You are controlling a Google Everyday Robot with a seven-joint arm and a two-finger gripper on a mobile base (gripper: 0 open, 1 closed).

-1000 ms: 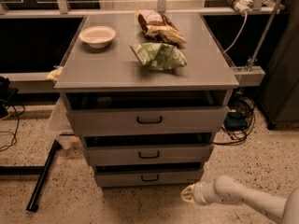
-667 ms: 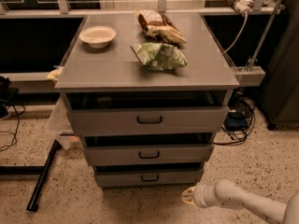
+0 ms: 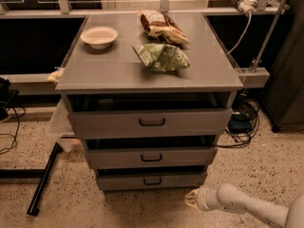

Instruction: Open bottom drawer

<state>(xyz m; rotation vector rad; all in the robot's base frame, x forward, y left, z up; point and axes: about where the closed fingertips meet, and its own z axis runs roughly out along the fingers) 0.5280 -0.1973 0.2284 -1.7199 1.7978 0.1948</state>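
Observation:
The bottom drawer is the narrowest, lowest grey front of the cabinet, with a small black bar handle at its centre. A dark gap shows above it. My gripper is low at the bottom right, just above the floor, below the bottom drawer's right corner. It is apart from the handle. The white arm runs off to the lower right.
Above are the mid-sized drawer and the widest top drawer. On the cabinet top lie a white bowl, a green bag and a brown bag. A black stand leg lies on the floor at left; cables lie at right.
The gripper has shifted slightly down and to the left near the floor. The drawers have not moved.

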